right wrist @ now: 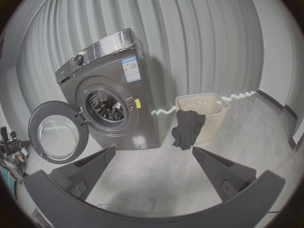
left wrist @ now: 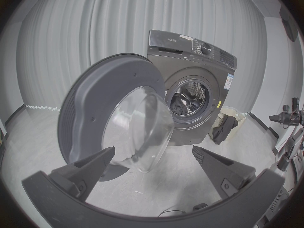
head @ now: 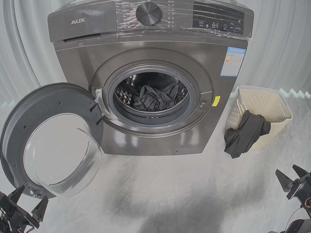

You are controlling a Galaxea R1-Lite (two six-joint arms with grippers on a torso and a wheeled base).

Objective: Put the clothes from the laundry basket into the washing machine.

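Garment point(head: 247, 134) hanging off laundry basket point(head: 279, 105) awaits; left end effector point(head: 34, 192) and right end effector point(head: 286, 170) gape empty, right should grab.

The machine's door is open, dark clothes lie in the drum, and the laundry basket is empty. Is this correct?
Wrong only on the laundry basket: it is not empty, a dark garment hangs over its rim, as the head view shows.

Head view: above and close to the washing machine point(head: 149, 52), facing its front, tilted down. Left wrist view: low, farther off, on the machine's open door point(left wrist: 95, 89) side. Right wrist view: low, farther off, on its laundry basket point(right wrist: 212, 124) side. All three share the drum opening point(head: 152, 117).
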